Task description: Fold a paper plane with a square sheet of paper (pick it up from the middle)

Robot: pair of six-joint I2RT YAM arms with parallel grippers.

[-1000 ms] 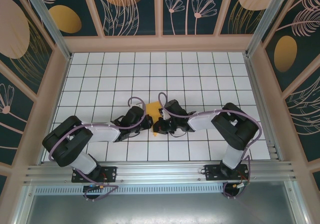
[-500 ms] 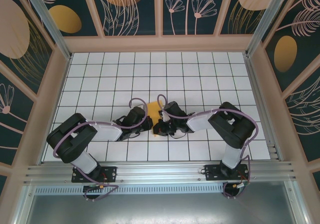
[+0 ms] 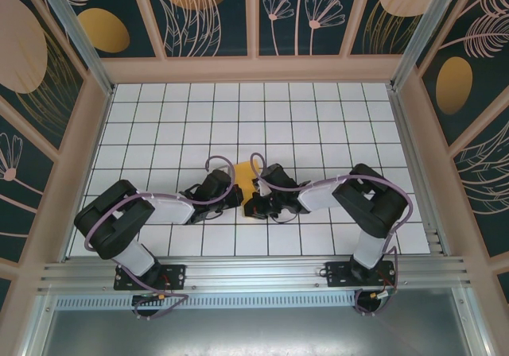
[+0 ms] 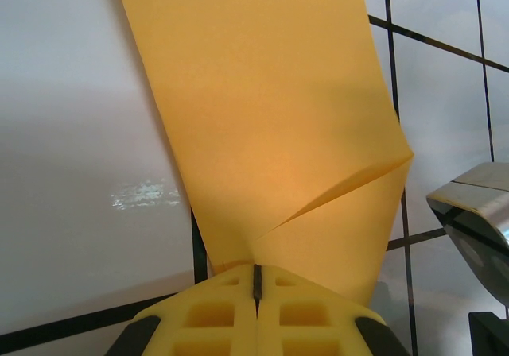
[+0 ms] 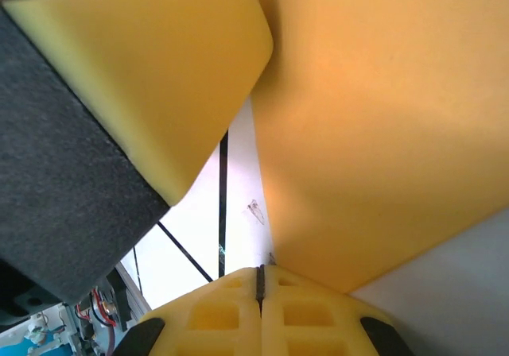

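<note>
The square sheet of paper point(image 3: 243, 172) is orange-yellow and sits partly folded between my two grippers at the middle of the white grid table. In the left wrist view the paper point(image 4: 262, 118) rises out of my left gripper point(image 4: 256, 272), which is shut on its lower edge; a diagonal crease runs to the right. In the right wrist view the paper point(image 5: 382, 133) narrows to a corner that meets the closed tips of my right gripper point(image 5: 259, 272). From above, the left gripper point(image 3: 237, 195) and right gripper point(image 3: 250, 205) almost touch.
The left gripper's yellow foam finger point(image 5: 151, 62) looms close at the upper left of the right wrist view. A grey metal part of the right arm point(image 4: 473, 205) sits just right of the paper. Pale frame walls point(image 3: 254, 68) enclose the table point(image 3: 159, 118).
The right arm has leaned slightly left and the left arm's elbow has drawn in. Less of the paper's lower corner shows below the grippers.
</note>
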